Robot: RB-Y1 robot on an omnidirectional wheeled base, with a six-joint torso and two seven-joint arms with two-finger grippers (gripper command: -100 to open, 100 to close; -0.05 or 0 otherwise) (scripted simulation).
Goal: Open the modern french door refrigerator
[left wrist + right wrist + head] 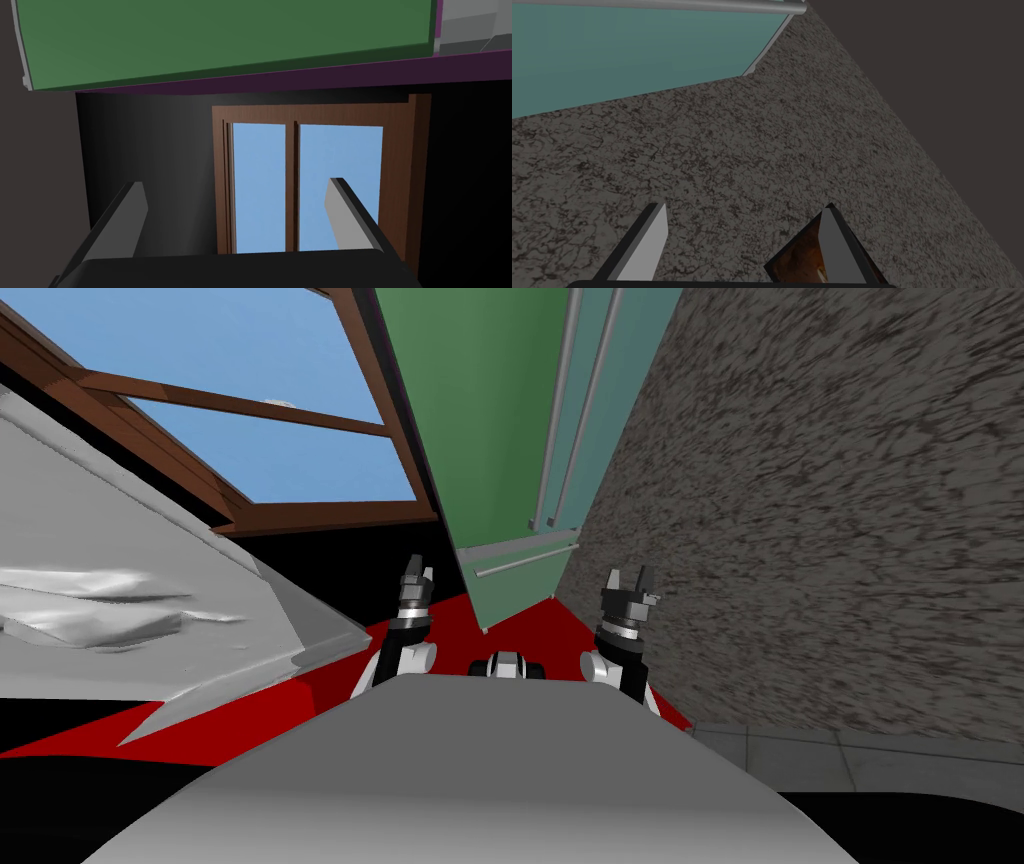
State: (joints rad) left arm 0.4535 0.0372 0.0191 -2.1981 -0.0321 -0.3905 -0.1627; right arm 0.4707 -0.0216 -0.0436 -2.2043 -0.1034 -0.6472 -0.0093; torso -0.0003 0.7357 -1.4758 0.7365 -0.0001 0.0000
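We're facing the fridge [500, 438], sitting upper centre of the head frame, doors looking closed, two long handles [565, 408] running side by side. Left gripper [420, 566] is hovering lower left of it, fingers spread, holding nothing. Right gripper [628, 578] is hovering lower right, beside the speckled wall [820, 488], also spread and empty.

I can read no writing, label, brand, number or sign in front of me: the green and teal refrigerator [500, 438], the speckled wall [820, 488] and the brown window frame [300, 518] are all plain.
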